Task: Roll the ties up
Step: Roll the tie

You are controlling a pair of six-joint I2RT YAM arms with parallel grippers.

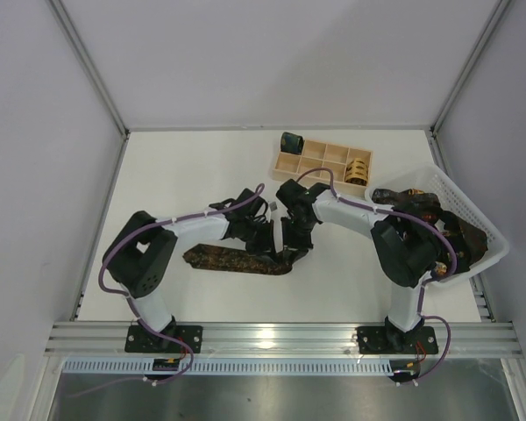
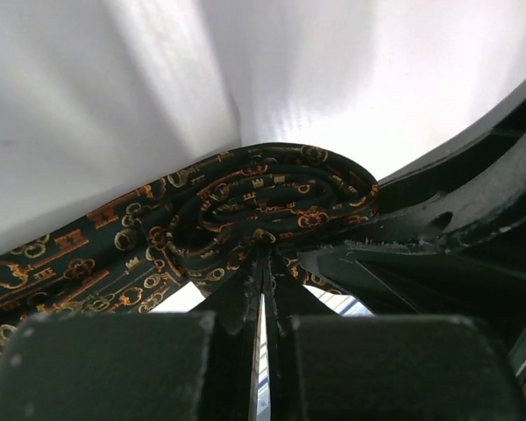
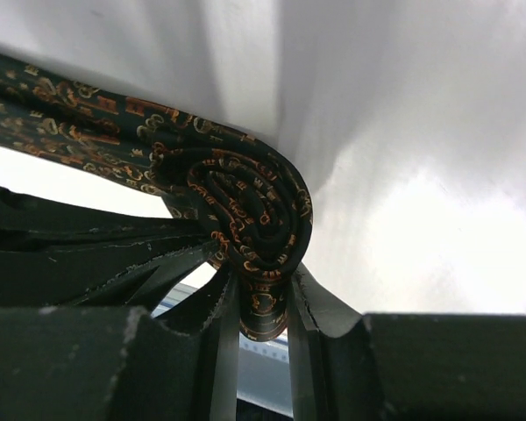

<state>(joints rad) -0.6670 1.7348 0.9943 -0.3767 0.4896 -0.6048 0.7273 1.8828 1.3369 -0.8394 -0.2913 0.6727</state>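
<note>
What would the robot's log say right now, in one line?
step: rolling tie | tie: partly coiled, rest flat | left gripper: shut on tie | right gripper: shut on tie

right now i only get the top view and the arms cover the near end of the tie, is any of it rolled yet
Observer: Yes. The left wrist view shows the end of the tie wound into a flat coil of several turns, with the rest trailing off unrolled.
Operator: ok and is anything gripping that coil
Observer: The right wrist view shows the right gripper closed on the coil's lower edge, one finger on each side of it.
</note>
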